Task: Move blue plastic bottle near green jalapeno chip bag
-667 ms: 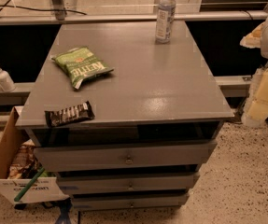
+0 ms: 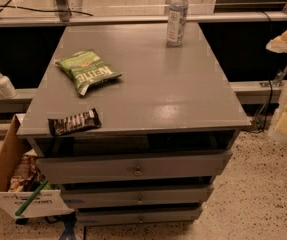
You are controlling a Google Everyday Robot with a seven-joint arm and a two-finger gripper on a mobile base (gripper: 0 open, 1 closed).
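Camera view shows a small white pump bottle [image 2: 3, 83] far over on the left, standing on a low ledge beside the grey cabinet [image 2: 173, 94]. Below it, on the speckled floor [image 2: 263, 194], sits an open cardboard box [image 2: 5, 159] with a green stick [image 2: 31, 198] poking out of it. On the cabinet top, at the front left corner, lies a dark snack bar [image 2: 74, 122], flat and close to the edge. A little farther back lies the green chip bag [image 2: 88, 71], flat on the left part of the top, with white letters on it. The bag and the snack bar are near each other but do not touch. Under the top there are three drawers [image 2: 138, 169], one below the other, each with a small knob. Farther right, at the back edge of the top, the blue bottle [image 2: 177, 16] stands straight up with its white cap on. It is well apart from the chip bag, with bare grey top between them. Nothing touches the bottle. At the right edge, off the cabinet and away from the bottle, the pale gripper [image 2: 284, 39] hangs in the air. I cannot tell if the claw is spread or pressed together.
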